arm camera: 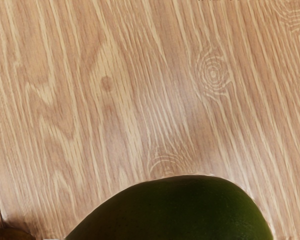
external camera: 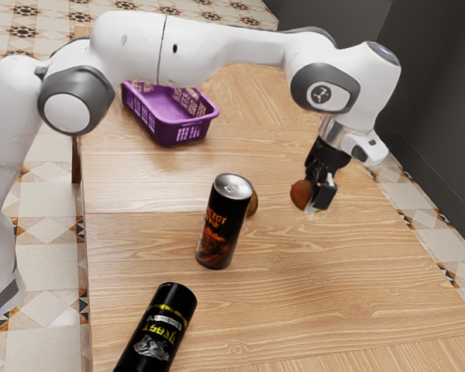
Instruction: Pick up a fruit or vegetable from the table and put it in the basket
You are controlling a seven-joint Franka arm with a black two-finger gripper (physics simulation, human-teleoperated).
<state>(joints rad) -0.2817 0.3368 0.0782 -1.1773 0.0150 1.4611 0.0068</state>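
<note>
The hand (external camera: pixel 315 202) grips the fruit (external camera: pixel 300 194) between its fingertips, above the table (external camera: pixel 364 267).

Orange-lettered drink can (external camera: pixel 219 229), yellow-lettered black can (external camera: pixel 159 329), patterned floor tiles (external camera: pixel 50 267), dark wall (external camera: pixel 442 116)

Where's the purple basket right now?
The purple basket sits on the table toward the exterior view's upper left, partly behind the arm, with the orange-lettered can nearer the camera.

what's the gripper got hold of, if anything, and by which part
A mango-like fruit, in the gripper. It seems held away from its reddish-brown end, which sticks out toward the exterior view's left; the exact contact spots can't be told.
</note>
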